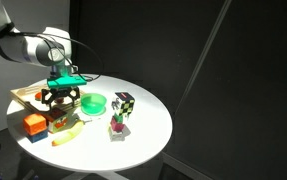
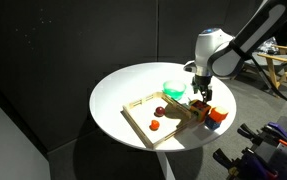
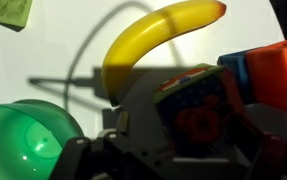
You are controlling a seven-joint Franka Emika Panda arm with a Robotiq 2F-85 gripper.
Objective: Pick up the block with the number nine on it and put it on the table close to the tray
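Wrist view, left to right: the green bowl (image 3: 28,140), the banana (image 3: 148,45), then the block with the number nine (image 3: 195,98), with the orange cube (image 3: 278,70) just beside it. Your gripper (image 3: 188,115) is open above the block, and it is not squeezing. In an exterior view the block seems to sit by the table (image 1: 143,135) edge, near the tray (image 1: 21,96). You look to be just before the grab. The grab, lift and put-down are left.
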